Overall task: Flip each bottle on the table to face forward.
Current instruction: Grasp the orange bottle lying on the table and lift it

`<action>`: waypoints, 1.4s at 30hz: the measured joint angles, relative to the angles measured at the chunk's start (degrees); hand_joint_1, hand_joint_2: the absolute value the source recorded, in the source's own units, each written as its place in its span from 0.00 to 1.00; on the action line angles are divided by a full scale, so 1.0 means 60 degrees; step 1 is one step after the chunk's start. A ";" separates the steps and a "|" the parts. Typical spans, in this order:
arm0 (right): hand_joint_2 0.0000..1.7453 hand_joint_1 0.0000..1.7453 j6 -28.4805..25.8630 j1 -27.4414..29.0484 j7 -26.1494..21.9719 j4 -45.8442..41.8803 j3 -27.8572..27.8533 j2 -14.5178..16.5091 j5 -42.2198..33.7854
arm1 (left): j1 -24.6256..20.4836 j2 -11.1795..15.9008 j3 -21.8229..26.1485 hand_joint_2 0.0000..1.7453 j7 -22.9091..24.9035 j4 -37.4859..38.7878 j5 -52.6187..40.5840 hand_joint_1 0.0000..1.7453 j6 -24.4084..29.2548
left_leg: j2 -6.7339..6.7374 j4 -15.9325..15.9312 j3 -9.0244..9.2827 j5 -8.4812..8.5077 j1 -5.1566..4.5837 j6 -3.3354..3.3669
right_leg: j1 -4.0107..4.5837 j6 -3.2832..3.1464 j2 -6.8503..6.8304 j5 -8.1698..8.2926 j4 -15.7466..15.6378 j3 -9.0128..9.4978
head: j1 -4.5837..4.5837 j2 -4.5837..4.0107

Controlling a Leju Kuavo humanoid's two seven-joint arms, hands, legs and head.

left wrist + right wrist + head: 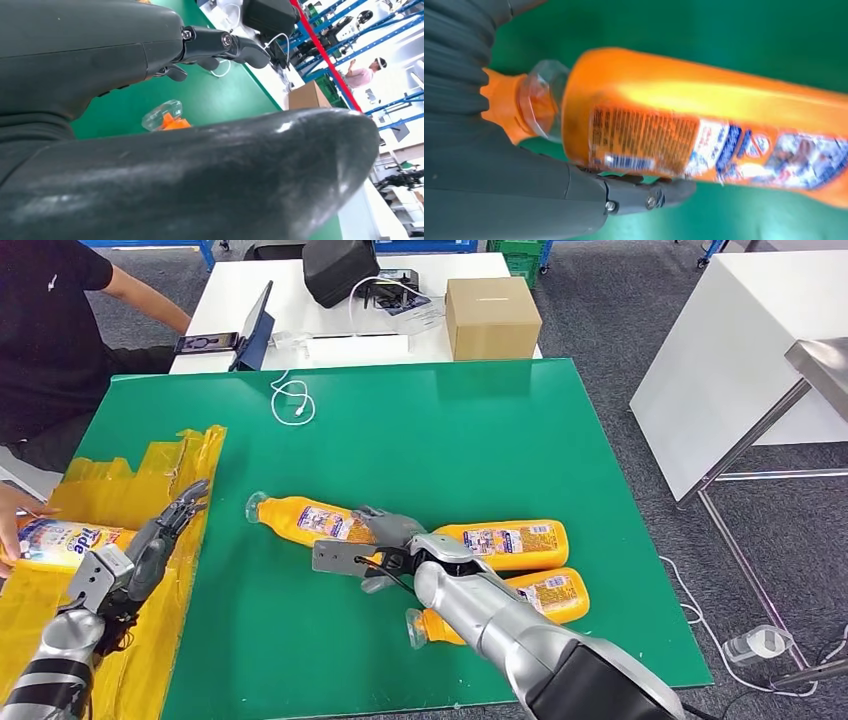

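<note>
Green table (420, 430), centre frame: right hand (385, 545) is open at one lying orange bottle (310, 522), probably to roll its label up; fingers partly hidden. Two more bottles (515, 540) lie at right. Left hand (150, 540) open, lower left.

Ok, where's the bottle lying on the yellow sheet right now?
In the head view the bottle on the yellow sheet lies at the table's left edge, just beyond the left robot hand, with a person's hand resting on its far end.
</note>
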 joint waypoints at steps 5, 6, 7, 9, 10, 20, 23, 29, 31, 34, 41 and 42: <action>1.00 1.00 0.0145 0.0076 0.0326 0.0214 -0.0002 0.0131 0.0180 | -0.0163 -0.0124 -0.0073 0.00 0.0000 0.0007 -0.0074 0.00 0.0095 | 0.0002 0.0000 0.0004 0.0000 0.0001 0.0000 | 0.0001 0.0000 0.0002 0.0000 0.0000 0.0000 | -0.0002 0.0000; 1.00 1.00 0.0133 0.0093 0.0372 0.0255 -0.0003 0.0147 0.0185 | -0.0200 -0.0151 -0.0087 0.00 0.0000 0.0012 -0.0084 0.00 0.0099 | 0.0003 0.0000 0.0005 0.0000 0.0001 0.0000 | 0.0001 0.0000 0.0003 0.0000 0.0000 0.0001 | -0.0003 0.0000; 1.00 1.00 0.0116 0.0107 0.0416 0.0292 -0.0004 0.0162 0.0189 | -0.0241 -0.0179 -0.0106 0.00 0.0000 0.0020 -0.0096 0.00 0.0104 | 0.0004 0.0000 0.0007 0.0000 0.0001 0.0000 | 0.0000 0.0000 0.0004 0.0000 0.0000 0.0002 | -0.0002 0.0000; 1.00 1.00 0.0081 0.0132 0.0504 0.0362 -0.0005 0.0192 0.0207 | -0.0321 -0.0231 -0.0154 0.00 0.0000 0.0043 -0.0123 0.00 0.0117 | 0.0004 0.0000 0.0013 0.0000 0.0001 0.0000 | 0.0000 0.0000 0.0006 0.0000 -0.0001 0.0007 | -0.0001 0.0000; 1.00 1.00 0.0070 0.0141 0.0539 0.0392 -0.0006 0.0211 0.0219 | -0.0358 -0.0257 -0.0179 0.00 0.0000 0.0060 -0.0132 0.00 0.0126 | 0.0005 0.0000 0.0017 -0.0001 0.0001 -0.0001 | 0.0000 0.0000 0.0007 0.0000 -0.0001 0.0009 | -0.0001 0.0000; 1.00 1.00 0.0055 0.0179 0.0806 0.0533 -0.0007 0.0332 0.0425 | -0.0496 -0.0434 -0.0397 0.00 0.0000 0.0132 -0.0095 0.00 0.0148 | 0.0012 -0.0002 0.0079 -0.0003 0.0001 -0.0003 | 0.0000 -0.0001 0.0014 0.0000 -0.0003 0.0057 | -0.0003 0.0000; 1.00 1.00 0.0075 0.0200 0.1006 0.0561 -0.0001 0.0353 0.0621 | -0.0534 -0.0515 -0.0447 0.00 0.0000 0.0129 -0.0081 0.00 0.0148 | 0.0012 -0.0002 0.0098 -0.0004 0.0001 -0.0003 | 0.0000 -0.0001 0.0013 0.0000 -0.0005 0.0077 | -0.0003 0.0000; 1.00 1.00 0.0232 0.0234 0.1371 0.0621 0.0124 0.0359 0.0963 | -0.0696 -0.0674 -0.0530 0.00 0.0000 0.0129 -0.0131 0.00 0.0148 | 0.0010 -0.0002 0.0124 -0.0003 0.0000 -0.0003 | -0.0002 -0.0001 0.0012 0.0000 -0.0006 0.0108 | -0.0004 0.0000; 1.00 1.00 0.0235 0.0236 0.1387 0.0630 0.0143 0.0357 0.0979 | -0.0734 -0.0707 -0.0561 0.00 0.0000 0.0129 -0.0132 0.00 0.0148 | 0.0010 -0.0002 0.0131 -0.0003 -0.0001 -0.0003 | -0.0002 -0.0001 0.0012 0.0000 -0.0006 0.0116 | -0.0003 0.0000; 1.00 0.49 0.0237 0.0235 0.1398 0.0643 0.0175 0.0357 0.0995 | -0.0761 -0.0739 -0.0604 0.00 0.0000 0.0129 -0.0132 0.00 0.0148 | 0.0010 -0.0002 0.0141 -0.0004 -0.0001 -0.0003 | -0.0002 -0.0001 0.0012 0.0000 -0.0007 0.0125 | -0.0004 0.0000; 1.00 0.00 0.1339 0.0273 0.2101 0.0756 0.0630 0.0352 0.1999 | -0.0944 -0.0911 -0.0665 0.00 0.0000 0.0198 -0.0288 0.00 0.0285 | 0.0002 -0.0005 0.0168 -0.0006 0.0000 -0.0003 | -0.0001 -0.0005 0.0008 -0.0005 -0.0010 0.0081 | -0.0003 0.0000; 1.00 0.00 0.1522 0.0284 0.2141 0.0779 0.0739 0.0352 0.2141 | -0.0996 -0.0948 -0.0678 0.00 0.0000 0.0233 -0.0326 0.00 0.0320 | 0.0003 -0.0006 0.0171 -0.0007 0.0000 -0.0003 | -0.0001 -0.0006 0.0009 -0.0005 -0.0010 0.0095 | -0.0007 0.0000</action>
